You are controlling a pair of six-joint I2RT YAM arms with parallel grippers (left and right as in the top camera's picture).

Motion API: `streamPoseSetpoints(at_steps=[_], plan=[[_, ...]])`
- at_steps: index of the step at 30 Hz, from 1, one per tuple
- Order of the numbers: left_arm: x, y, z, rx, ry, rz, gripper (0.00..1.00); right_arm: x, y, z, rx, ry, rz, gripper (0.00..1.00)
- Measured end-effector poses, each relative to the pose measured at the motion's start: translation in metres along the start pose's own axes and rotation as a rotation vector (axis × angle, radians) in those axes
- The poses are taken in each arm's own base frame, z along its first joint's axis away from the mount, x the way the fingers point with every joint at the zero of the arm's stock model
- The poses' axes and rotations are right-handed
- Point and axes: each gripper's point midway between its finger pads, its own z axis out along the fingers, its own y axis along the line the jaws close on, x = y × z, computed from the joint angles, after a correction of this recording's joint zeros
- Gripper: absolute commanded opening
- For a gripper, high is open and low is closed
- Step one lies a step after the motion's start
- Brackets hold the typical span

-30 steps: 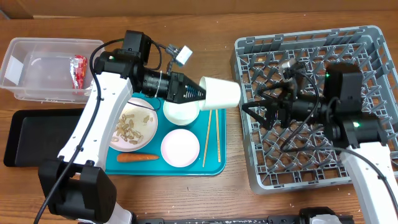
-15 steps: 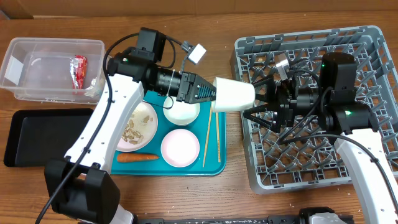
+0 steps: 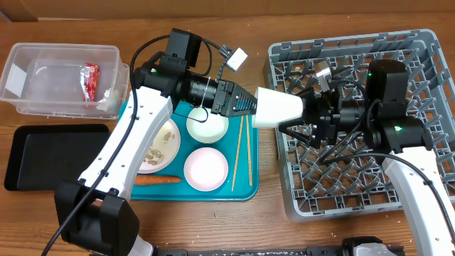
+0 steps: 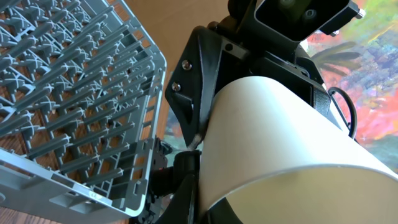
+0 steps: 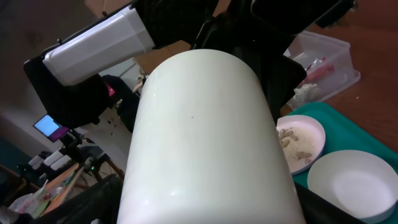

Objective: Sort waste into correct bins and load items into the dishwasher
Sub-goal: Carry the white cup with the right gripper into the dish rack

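My left gripper point(image 3: 245, 107) is shut on the rim of the small white cup point(image 3: 279, 107) and holds it sideways in the air, between the teal tray and the grey dish rack point(image 3: 419, 43). The cup's base lies between the spread fingers of my right gripper point(image 3: 295, 114), which is open around it. The cup fills the left wrist view point(image 4: 273, 137) and the right wrist view point(image 5: 205, 143). The red-and-silver wrapper point(image 3: 91, 80) lies in the clear tub point(image 3: 43, 57). The black tray point(image 3: 43, 153) holds nothing.
The teal tray point(image 3: 242, 192) holds the white plate point(image 3: 160, 146) with beige scraps, the carrot point(image 3: 158, 180), a white bowl point(image 3: 207, 126), a pinkish bowl point(image 3: 206, 169) and two chopsticks point(image 3: 238, 153). The rack's pegs stand below my right arm.
My left arm has carried the cup to the right, from above the teal tray to the rack's edge. The cup's base has come in between my right gripper's open fingers.
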Motion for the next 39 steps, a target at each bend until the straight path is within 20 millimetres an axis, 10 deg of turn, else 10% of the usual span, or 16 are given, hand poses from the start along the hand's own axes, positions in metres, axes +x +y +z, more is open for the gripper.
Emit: streamPoseSetpoints(at_steps=[20,23,26,35,39], plan=[[0.0,-0.002,0.0,0.014,0.001,-0.021,0.04,-0.008,-0.001,0.0,0.004,-0.01,-0.085,0.69],[0.0,-0.002,0.0,0.014,0.001,-0.019,0.34,-0.009,-0.002,0.0,0.006,-0.011,-0.09,0.63],[0.0,0.001,0.0,-0.006,0.0,-0.029,0.38,-0.011,0.0,0.0,-0.005,-0.012,-0.112,0.56],[0.012,0.038,-0.008,-0.228,0.007,-0.137,0.49,-0.011,-0.017,-0.001,0.096,-0.015,-0.045,0.48],[0.023,0.082,-0.05,-0.494,-0.023,-0.258,0.5,-0.01,-0.039,-0.008,0.224,-0.028,0.051,0.42]])
